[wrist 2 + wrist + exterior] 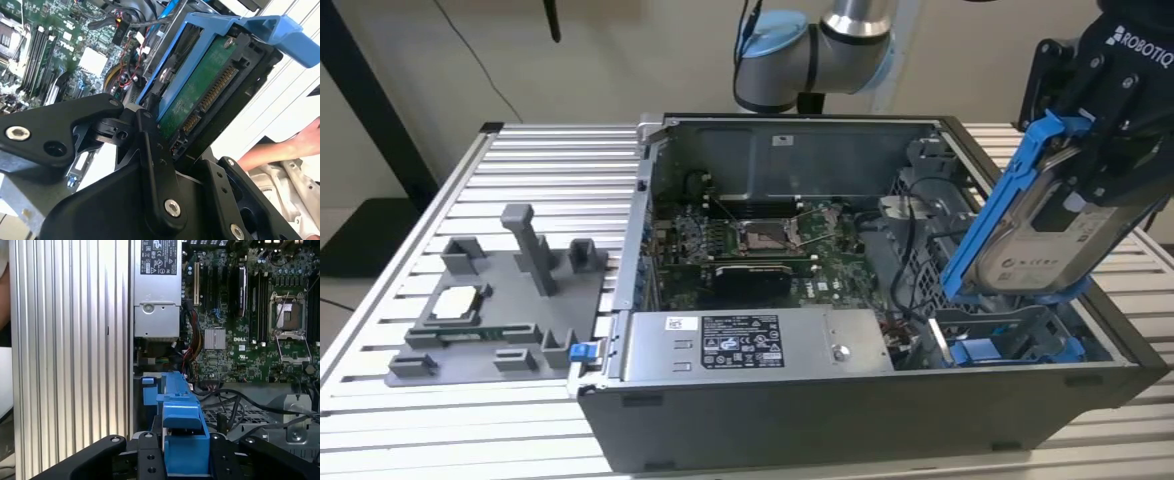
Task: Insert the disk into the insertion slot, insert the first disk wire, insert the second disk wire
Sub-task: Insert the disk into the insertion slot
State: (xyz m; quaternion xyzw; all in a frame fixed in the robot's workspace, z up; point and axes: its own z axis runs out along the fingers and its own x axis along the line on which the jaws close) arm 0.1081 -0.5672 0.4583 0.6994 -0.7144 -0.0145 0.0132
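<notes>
The gripper (pixel 1098 150) is clamped on the disk (pixel 1047 235), which hangs tilted just above the slot (pixel 1007 347) in the case (pixel 787 420). Entering skewed, it could jam on the blue rails or snag the nearby cables (pixel 902 270).

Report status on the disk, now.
Gripper shut on the disk. Disk tilted above the insertion slot, not seated. Black cables beside the slot.
</notes>
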